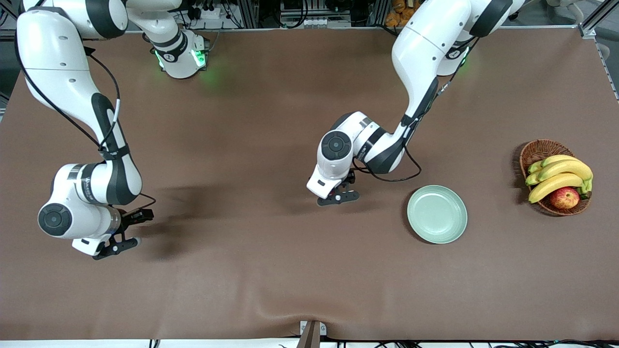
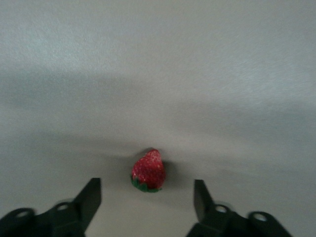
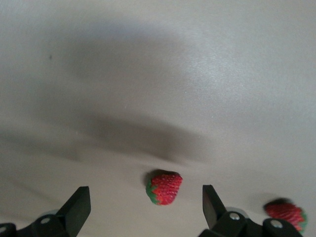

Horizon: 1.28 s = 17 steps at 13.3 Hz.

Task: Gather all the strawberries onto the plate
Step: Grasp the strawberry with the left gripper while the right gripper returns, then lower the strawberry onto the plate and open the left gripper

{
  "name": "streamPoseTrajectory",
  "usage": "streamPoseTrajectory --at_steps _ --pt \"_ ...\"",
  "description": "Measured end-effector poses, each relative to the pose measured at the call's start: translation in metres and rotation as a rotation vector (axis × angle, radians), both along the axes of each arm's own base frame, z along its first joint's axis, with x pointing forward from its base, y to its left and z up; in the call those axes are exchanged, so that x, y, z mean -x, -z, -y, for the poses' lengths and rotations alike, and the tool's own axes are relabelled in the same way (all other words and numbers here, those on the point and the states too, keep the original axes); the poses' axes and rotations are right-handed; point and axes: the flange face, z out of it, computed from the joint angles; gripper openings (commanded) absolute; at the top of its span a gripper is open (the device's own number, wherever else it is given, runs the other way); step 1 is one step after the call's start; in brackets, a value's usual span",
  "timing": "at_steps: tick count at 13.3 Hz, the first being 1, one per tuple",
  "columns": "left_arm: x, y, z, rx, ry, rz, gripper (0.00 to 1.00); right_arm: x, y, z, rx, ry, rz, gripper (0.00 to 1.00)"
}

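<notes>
surface (image 1: 271, 270): smooth brown mat
plate (image 1: 437, 214): round, glossy mint
strawberries: bumpy red, green caps
my left fingers (image 2: 147, 202): apart around one strawberry (image 2: 148, 172), not touching
my right fingers (image 3: 146, 207): wide around another strawberry (image 3: 164, 187), holding nothing

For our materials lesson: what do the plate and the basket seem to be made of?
Plate: probably glazed ceramic or glossy plastic; its pale green surface is smooth and shiny. Basket: woven wicker, matte brown, with visible weave on its wall.
</notes>
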Motion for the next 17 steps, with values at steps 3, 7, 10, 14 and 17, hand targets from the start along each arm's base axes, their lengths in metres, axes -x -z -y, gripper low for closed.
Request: streamPoseTrajectory --at_steps 3,7,10,14,17 --pt "0.002 0.017 -0.002 -0.012 0.0 -0.016 0.45 0.002 -0.002 0.007 -0.016 -0.134 -0.001 1.0" --pt "0.001 0.019 -0.003 -0.013 -0.001 -0.015 0.03 0.007 0.01 0.016 -0.028 -0.254 0.016 1.0" --pt "-0.005 0.016 -0.007 -0.01 -0.01 -0.006 0.0 0.012 0.02 0.035 -0.038 -0.323 0.028 1.0" --pt "-0.049 -0.029 -0.038 0.033 -0.081 0.063 0.0 0.017 0.029 0.04 -0.04 -0.353 0.046 1.0" --pt "-0.094 -0.092 -0.102 0.047 -0.147 0.113 0.0 0.015 0.029 0.034 -0.044 -0.381 0.058 1.0"
